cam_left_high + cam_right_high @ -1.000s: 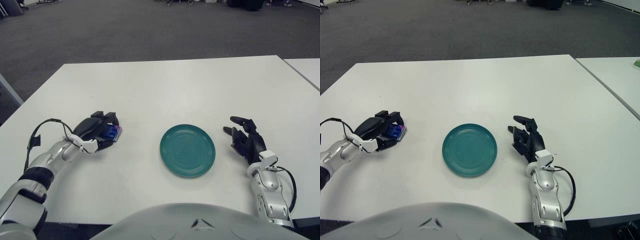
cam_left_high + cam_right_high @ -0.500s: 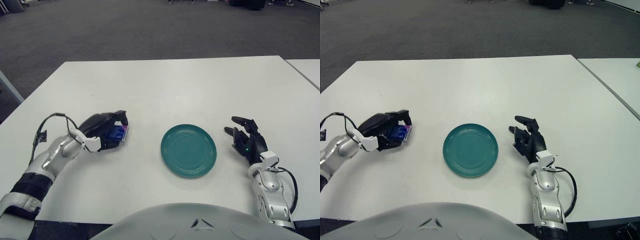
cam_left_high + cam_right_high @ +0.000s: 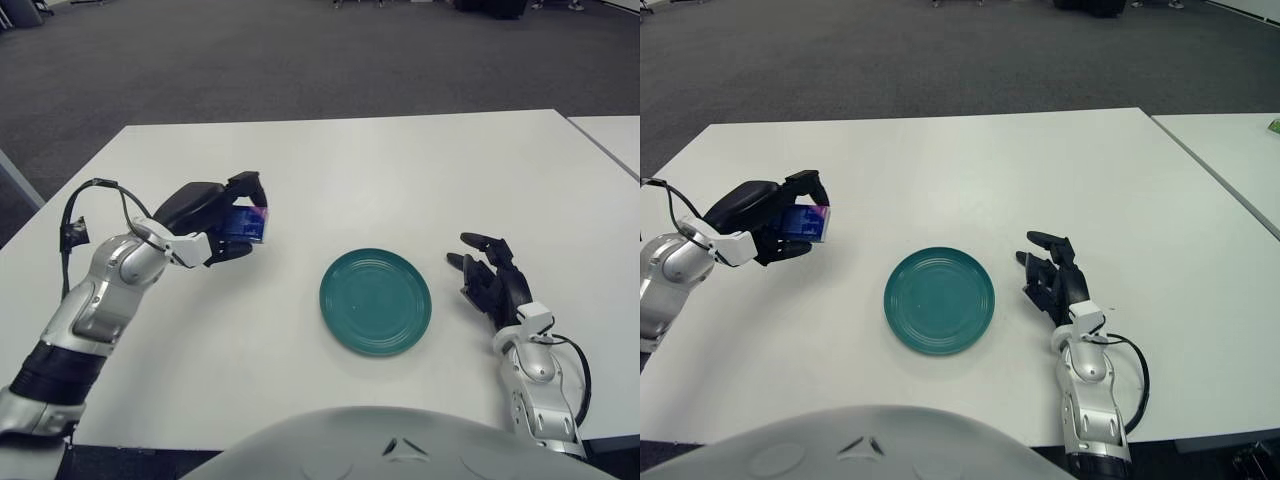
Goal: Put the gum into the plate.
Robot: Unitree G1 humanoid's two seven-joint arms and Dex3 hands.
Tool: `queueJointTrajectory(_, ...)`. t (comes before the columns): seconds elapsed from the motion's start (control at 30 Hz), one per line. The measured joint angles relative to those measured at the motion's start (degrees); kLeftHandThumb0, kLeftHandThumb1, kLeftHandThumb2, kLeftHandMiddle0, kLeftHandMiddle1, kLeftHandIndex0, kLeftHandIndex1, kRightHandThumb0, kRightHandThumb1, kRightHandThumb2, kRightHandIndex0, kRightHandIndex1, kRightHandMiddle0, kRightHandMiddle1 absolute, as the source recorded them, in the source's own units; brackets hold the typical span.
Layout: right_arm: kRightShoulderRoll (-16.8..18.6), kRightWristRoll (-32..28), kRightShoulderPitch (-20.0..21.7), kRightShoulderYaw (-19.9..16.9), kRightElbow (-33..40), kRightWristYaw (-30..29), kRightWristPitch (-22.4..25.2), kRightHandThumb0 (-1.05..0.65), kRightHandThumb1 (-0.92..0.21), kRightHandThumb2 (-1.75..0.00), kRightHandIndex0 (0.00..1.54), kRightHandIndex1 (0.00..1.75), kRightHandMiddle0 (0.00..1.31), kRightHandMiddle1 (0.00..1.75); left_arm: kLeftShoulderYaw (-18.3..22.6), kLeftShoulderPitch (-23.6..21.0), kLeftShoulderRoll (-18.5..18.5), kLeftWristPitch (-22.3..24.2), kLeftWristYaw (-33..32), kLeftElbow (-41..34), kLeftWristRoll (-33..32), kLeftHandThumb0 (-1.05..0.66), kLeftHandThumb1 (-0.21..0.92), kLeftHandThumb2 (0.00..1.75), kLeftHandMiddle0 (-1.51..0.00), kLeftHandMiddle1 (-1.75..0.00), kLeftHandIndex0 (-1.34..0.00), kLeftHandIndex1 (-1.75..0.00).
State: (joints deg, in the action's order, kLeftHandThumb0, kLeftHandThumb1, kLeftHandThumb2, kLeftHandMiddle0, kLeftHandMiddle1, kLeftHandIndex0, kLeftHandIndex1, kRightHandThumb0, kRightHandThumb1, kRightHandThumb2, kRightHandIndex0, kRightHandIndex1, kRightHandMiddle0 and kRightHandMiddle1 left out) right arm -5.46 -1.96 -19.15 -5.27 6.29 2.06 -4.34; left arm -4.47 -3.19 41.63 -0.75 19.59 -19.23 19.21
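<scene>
1 small, flat blue gum pack (image 3: 243, 224) sits pinched in the left hand (image 3: 212, 222), left of 1 round, ridged teal plate (image 3: 375, 301) — on a smooth white table (image 3: 400, 180). The right hand (image 3: 492, 281) shows beside the plate's right, fingers loosely spread, holding nothing.

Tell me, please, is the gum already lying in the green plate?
No, the gum is gripped in the left robot hand, left of the plate.

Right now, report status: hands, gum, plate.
Left hand shut on gum, lifted off table, left of plate. Right hand open, idle right of plate. Plate holds nothing; path to it unobstructed.
</scene>
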Motion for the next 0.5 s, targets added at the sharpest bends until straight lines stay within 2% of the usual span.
queueJointTrajectory(0.13, 0.3, 0.5, 0.0, 0.2, 0.0, -0.5, 0.0, -0.6, -0.92, -0.79, 0.47, 0.53, 0.05, 1.05, -1.0, -1.1, -1.6, 2.0, 2.1, -2.2, 0.4, -0.46, 0.33, 1.3, -1.18, -1.75, -0.59, -1.75)
queueJointTrajectory(0.2, 0.6, 0.7, 0.0, 0.5, -0.1, -0.9, -0.2, -0.61, -0.92, -0.8, 0.47, 0.53, 0.06, 1.06, -2.1, -1.3, -2.8, 1.7, 3.0, -3.3, 0.9, -0.46, 0.34, 1.29, -1.18, -1.75, -0.59, -1.75)
queueJointTrajectory(0.37, 0.8, 0.9, -0.1, 0.5, -0.3, -1.5, -0.7, -0.6, -0.92, -0.79, 0.48, 0.54, 0.06, 1.07, -4.2, -1.8, -4.8, -1.8, 3.2, -3.2, 1.0, -0.46, 0.34, 1.28, -1.18, -1.75, -0.58, -1.75)
queueJointTrajectory(0.5, 1.2, 1.0, 0.0, 0.8, -0.6, -1.6, -0.7, -0.59, -0.92, -0.77, 0.49, 0.56, 0.04, 1.07, -8.8, -2.9, -9.2, -4.8, 3.0, -1.7, 1.7, -0.46, 0.34, 1.28, -1.18, -1.75, -0.58, -1.75)
